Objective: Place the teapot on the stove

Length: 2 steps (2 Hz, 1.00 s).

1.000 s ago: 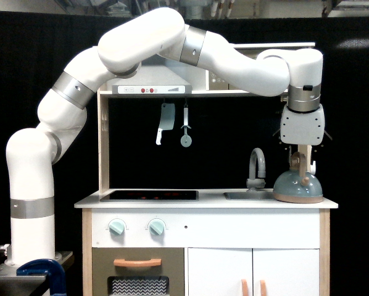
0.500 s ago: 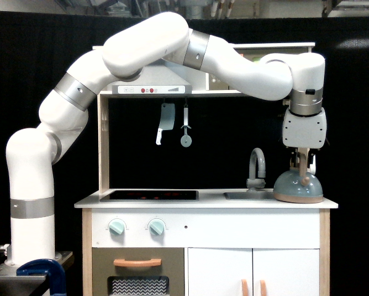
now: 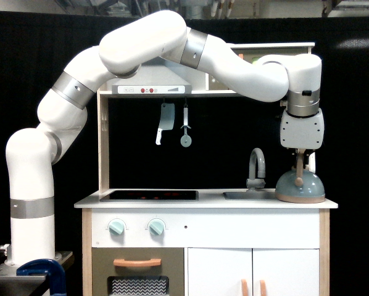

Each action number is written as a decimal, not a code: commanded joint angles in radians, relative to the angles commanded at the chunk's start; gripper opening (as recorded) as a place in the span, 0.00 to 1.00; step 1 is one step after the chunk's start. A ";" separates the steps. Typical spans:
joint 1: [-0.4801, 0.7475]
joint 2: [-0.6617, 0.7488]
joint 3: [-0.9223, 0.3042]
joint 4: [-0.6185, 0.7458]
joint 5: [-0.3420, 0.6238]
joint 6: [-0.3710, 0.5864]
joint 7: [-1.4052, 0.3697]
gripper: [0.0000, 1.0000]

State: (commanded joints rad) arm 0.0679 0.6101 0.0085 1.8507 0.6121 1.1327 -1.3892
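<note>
The grey-blue teapot [image 3: 300, 188] stands at the exterior view's right end of the toy kitchen's white counter [image 3: 206, 202], beside the sink. My gripper [image 3: 300, 161] hangs at a slant over it. Its fingers are closed in on the upright tan loop handle, so it looks shut on the teapot. The teapot's base seems to rest on the counter. The stove [image 3: 149, 195], a flat black panel with faint red marks, lies on the counter's left half, well to the left of the teapot, with nothing on it.
A grey faucet [image 3: 257, 168] and sink basin [image 3: 249, 195] sit between stove and teapot. A toy cleaver [image 3: 165, 122] and a round utensil [image 3: 186, 129] hang under the hood [image 3: 152, 88]. An upper shelf [image 3: 234, 92] spans above. A blue clamp [image 3: 42, 274] holds the arm's base.
The gripper's fingers, spread wide a second ago, have drawn in onto the teapot's handle. The wrist has dropped slightly and the teapot has shifted a little to the right.
</note>
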 joint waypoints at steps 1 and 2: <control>-0.101 -0.194 0.015 -0.172 -0.008 0.065 -0.058 0.00; -0.133 -0.537 0.032 -0.604 0.020 0.001 -0.127 0.00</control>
State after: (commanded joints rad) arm -0.0650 0.0726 0.0402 1.2469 0.6322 1.1339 -1.5159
